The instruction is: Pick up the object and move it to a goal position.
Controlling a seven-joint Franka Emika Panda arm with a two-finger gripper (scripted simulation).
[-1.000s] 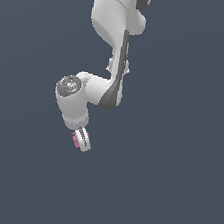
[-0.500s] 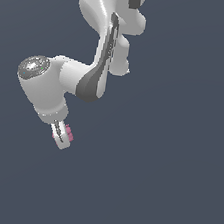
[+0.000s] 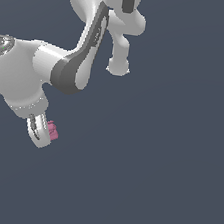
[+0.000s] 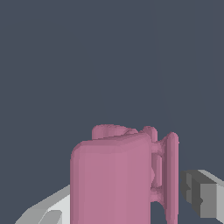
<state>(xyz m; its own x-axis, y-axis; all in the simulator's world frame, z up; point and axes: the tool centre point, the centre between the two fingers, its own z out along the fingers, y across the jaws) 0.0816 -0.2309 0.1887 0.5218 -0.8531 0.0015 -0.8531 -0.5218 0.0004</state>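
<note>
The object (image 3: pixel 52 131) is a small pink block with ridges, held in the air at the tip of my white gripper (image 3: pixel 44 134) at the exterior view's lower left. In the wrist view the object (image 4: pixel 118 179) fills the lower middle, pink and ribbed on one side. A white finger (image 4: pixel 48 211) lies against one side of it and a grey pad (image 4: pixel 202 197) shows on the other side. The gripper is shut on the object. No surface shows beneath it.
The white and grey arm (image 3: pixel 72 68) reaches down from the upper part of the exterior view. All around is a plain dark grey-blue background (image 3: pixel 168 157).
The arm has swung toward the exterior view's left and now looks larger, carrying the pink object with it. The grip on the object has stayed the same.
</note>
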